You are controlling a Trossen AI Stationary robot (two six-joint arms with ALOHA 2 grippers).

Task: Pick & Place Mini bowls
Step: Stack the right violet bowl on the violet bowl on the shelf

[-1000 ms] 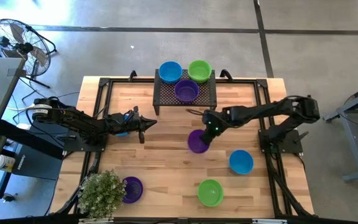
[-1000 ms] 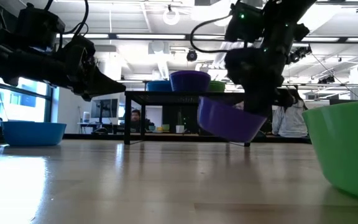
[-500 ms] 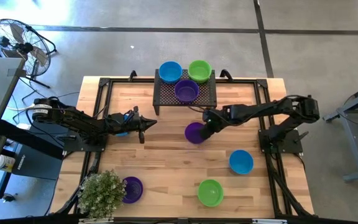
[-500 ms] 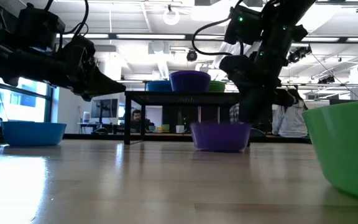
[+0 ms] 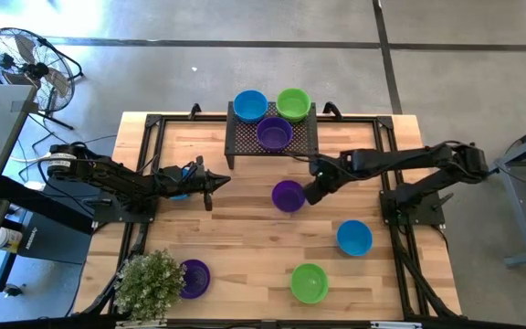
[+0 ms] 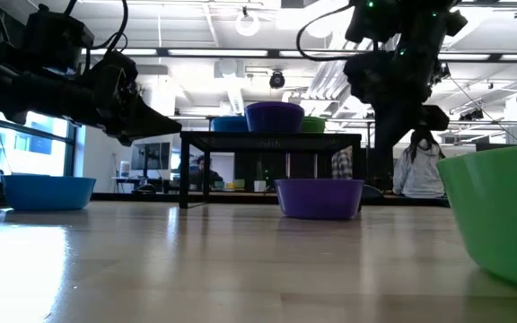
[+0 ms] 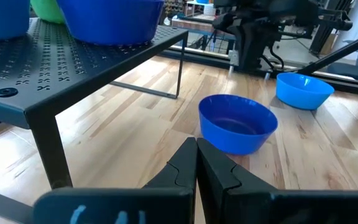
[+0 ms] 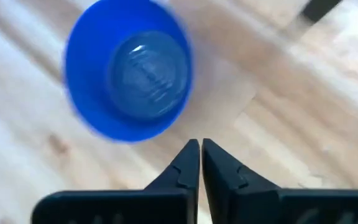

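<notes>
Since a second earlier, the purple bowl (image 5: 288, 195) had gone from hanging in the right gripper (image 5: 311, 195) to sitting on the table (image 5: 245, 238), and the gripper had let go and pulled back.

From above, that bowl lay just at the gripper's nine o'clock, close beside but apart, the fingers together and empty. The right arm (image 5: 400, 163) reached in long and low from three o'clock. Three bowls sat on the black rack (image 5: 272, 137): blue (image 5: 250, 104), green (image 5: 293, 102), purple (image 5: 274, 133). A blue bowl (image 5: 354, 238) and a green one (image 5: 310, 282) lay toward five o'clock; another purple bowl (image 5: 194, 278) was right beside the plant (image 5: 151, 283). The left gripper (image 5: 217, 181) waited closed at nine o'clock, its arm stretched level.

At table height, the purple bowl (image 6: 319, 197) stood upright on the wood, the right gripper (image 6: 393, 135) hanging above and to its right, its tips lost against the background. A green bowl (image 6: 501, 215) was cut off at the edge.

The left wrist showed closed fingers (image 7: 197, 168), the bowl (image 7: 237, 123) ahead looking blue there.

The right wrist showed pinched fingers (image 8: 199, 165), a blurred bowl (image 8: 129, 74) just beyond.
</notes>
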